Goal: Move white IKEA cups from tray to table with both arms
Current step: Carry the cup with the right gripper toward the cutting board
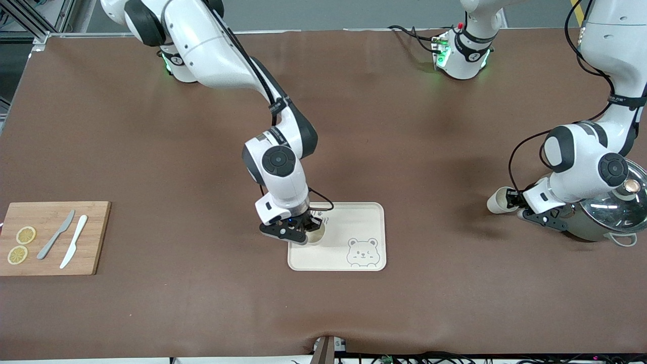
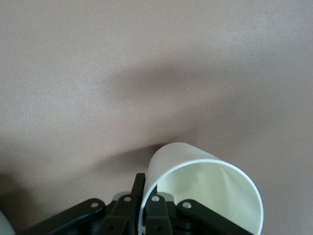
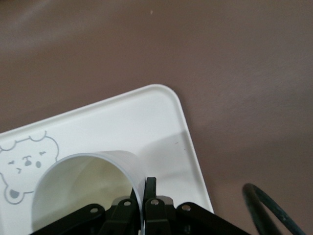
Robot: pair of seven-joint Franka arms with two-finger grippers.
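Observation:
Two white IKEA cups show. One cup [image 1: 317,235] [image 3: 83,186] is at the corner of the bear tray [image 1: 364,217] [image 3: 146,122] toward the right arm's end; I cannot tell whether it rests on the tray. My right gripper [image 1: 305,231] [image 3: 145,191] is shut on its wall, one finger inside the rim and one outside. The other cup [image 1: 497,200] [image 2: 205,191] hangs tilted on its side over bare table beside the pot. My left gripper [image 1: 513,200] [image 2: 145,193] is shut on its rim wall in the same way.
A steel pot with a glass lid [image 1: 609,202] stands at the left arm's end, right beside the left gripper. A wooden cutting board [image 1: 96,237] with two lemon slices [image 1: 21,245], a grey knife [image 1: 55,234] and a white knife [image 1: 74,248] lies at the right arm's end.

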